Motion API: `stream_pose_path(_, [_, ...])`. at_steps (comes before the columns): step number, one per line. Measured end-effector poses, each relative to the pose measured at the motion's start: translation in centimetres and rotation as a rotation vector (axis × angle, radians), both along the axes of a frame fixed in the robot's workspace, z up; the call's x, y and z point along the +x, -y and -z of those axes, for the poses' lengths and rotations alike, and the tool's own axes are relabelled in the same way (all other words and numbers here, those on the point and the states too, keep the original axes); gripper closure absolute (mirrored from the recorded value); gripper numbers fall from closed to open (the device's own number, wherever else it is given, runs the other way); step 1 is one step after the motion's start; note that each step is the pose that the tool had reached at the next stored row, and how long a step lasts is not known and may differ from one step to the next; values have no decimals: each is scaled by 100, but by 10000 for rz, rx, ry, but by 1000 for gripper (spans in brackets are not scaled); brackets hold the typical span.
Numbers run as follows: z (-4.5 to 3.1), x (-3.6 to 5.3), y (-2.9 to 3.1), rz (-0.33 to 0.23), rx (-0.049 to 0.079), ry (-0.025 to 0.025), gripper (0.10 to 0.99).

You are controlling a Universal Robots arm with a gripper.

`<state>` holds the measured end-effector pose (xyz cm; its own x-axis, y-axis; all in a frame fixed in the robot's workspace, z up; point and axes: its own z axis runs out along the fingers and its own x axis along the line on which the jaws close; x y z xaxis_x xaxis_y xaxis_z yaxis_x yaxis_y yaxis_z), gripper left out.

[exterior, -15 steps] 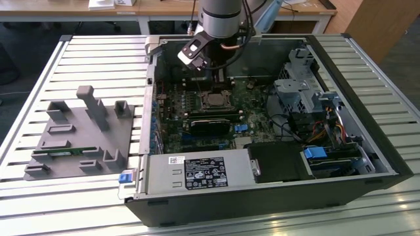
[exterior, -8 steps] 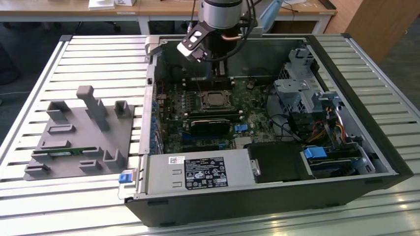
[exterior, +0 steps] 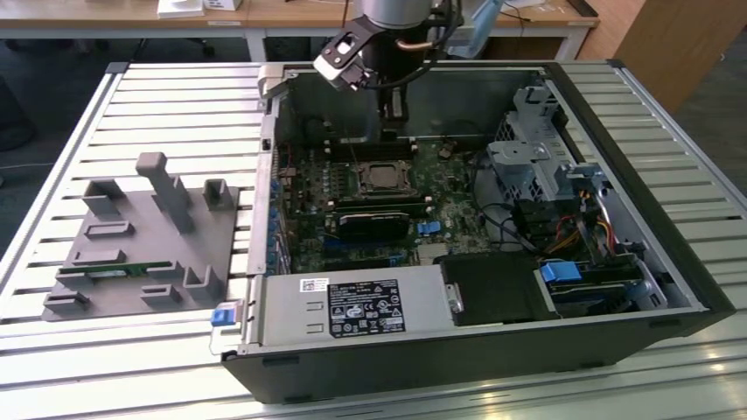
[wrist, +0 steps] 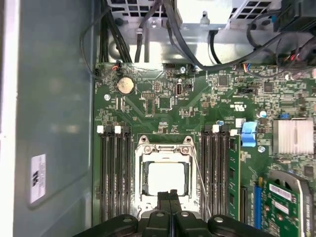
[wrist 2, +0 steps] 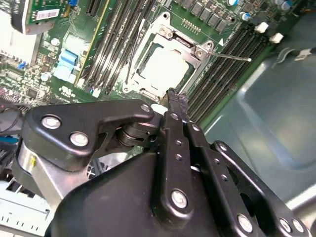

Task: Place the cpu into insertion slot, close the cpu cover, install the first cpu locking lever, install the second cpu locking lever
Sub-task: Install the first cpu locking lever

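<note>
The cpu (wrist: 167,178) lies flat in the insertion slot (wrist: 143,197) on the green motherboard, its pale metal top showing through the cut-out of the cpu cover (wrist: 164,153), which lies down over it. In the second wrist view the cpu (wrist 2: 162,66) sits inside the cover (wrist 2: 187,49). A thin wire locking lever (wrist: 200,183) slants away from one side of the socket; its free end (wrist 2: 237,58) stands out over the memory slots. My gripper (wrist: 170,195) hovers just off the socket's edge, fingers pressed together with nothing between them. In the exterior view the gripper (exterior: 391,133) is inside the case behind the socket (exterior: 380,178).
Long black memory slots (wrist: 114,173) flank the socket on both sides. A green card (wrist: 284,202) and a heatsink (wrist: 295,137) stand beside them. Case walls (exterior: 561,79), drive cages (exterior: 531,166), cables and the power supply (exterior: 350,308) crowd the case. A grey fixture (exterior: 146,236) lies on the slatted table.
</note>
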<state>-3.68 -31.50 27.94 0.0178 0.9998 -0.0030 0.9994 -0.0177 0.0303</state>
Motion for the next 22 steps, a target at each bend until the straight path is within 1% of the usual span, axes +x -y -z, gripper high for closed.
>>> stream_pose_path(2, [-41,0,0,0,-2,-1,980])
stream_pose_path(4, [-44,4,0,-43,0,-4,980])
stream_pose_path(6, [-44,4,0,-220,-1,-4,980])
stream_pose_path(13, [-37,3,0,-1466,-5,-4,980])
stream_pose_path(18, [-13,4,0,-1987,-172,-50,980])
stream_pose_path(22, [-6,3,0,-2525,-183,-48,980])
